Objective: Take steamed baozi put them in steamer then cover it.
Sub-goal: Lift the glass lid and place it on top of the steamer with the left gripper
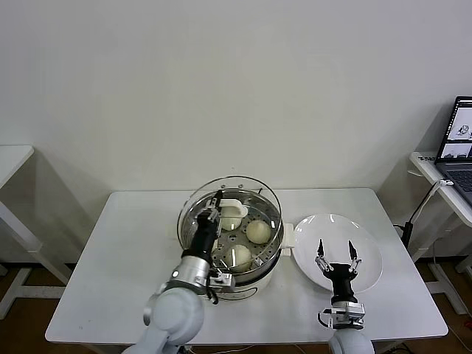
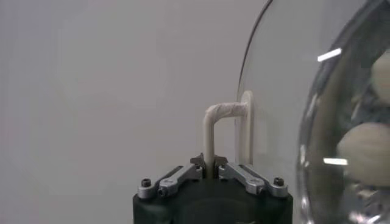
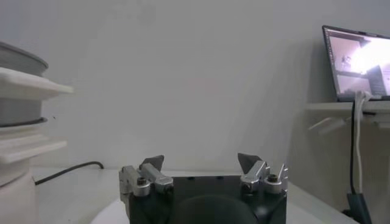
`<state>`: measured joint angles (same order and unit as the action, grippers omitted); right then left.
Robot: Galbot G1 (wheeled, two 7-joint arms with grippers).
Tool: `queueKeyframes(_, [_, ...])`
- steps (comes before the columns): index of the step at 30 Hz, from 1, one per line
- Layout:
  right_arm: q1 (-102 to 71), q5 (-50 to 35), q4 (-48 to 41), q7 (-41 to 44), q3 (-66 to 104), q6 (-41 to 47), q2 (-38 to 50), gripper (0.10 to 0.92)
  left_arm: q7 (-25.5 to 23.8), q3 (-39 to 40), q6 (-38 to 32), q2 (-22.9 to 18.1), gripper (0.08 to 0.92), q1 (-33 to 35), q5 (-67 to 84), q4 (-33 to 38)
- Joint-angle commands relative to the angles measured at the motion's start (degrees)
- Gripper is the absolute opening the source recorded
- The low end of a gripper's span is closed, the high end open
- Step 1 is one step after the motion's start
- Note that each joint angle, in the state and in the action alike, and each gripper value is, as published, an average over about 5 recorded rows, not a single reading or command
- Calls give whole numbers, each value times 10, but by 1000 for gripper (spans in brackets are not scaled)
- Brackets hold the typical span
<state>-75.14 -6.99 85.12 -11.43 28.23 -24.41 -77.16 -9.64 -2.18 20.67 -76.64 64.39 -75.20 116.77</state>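
Note:
The steamer (image 1: pixel 267 267) stands mid-table with cream-white baozi (image 1: pixel 258 231) on its perforated tray; a second bun (image 1: pixel 240 257) lies nearer me. The clear glass cover (image 1: pixel 258 193) is held tilted over the pot, its far edge raised. My left gripper (image 1: pixel 218 204) is shut on the cover's cream-white handle (image 2: pixel 214 122), and the glass (image 2: pixel 280 91) shows beside it with buns (image 2: pixel 359 152) seen through it. My right gripper (image 1: pixel 338 258) is open and empty above the white plate (image 1: pixel 369 247). Its fingertips (image 3: pixel 153 163) stand wide apart.
A steamer side handle (image 1: pixel 287 240) sticks out toward the plate. The steamer's side (image 3: pixel 18 109) shows in the right wrist view. A laptop (image 1: pixel 459 144) sits on a side table at far right, another table (image 1: pixel 11 158) at far left.

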Motion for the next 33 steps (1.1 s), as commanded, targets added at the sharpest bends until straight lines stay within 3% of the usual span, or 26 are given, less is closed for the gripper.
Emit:
queueKeyframes(1, [1, 2, -6, 0, 1, -2, -6, 823, -57, 53, 56, -18, 196, -34, -45, -42])
queueKeyframes(33, [10, 1, -11, 0, 1, -4, -8, 823, -60, 41, 41, -38, 196, -26, -115, -75])
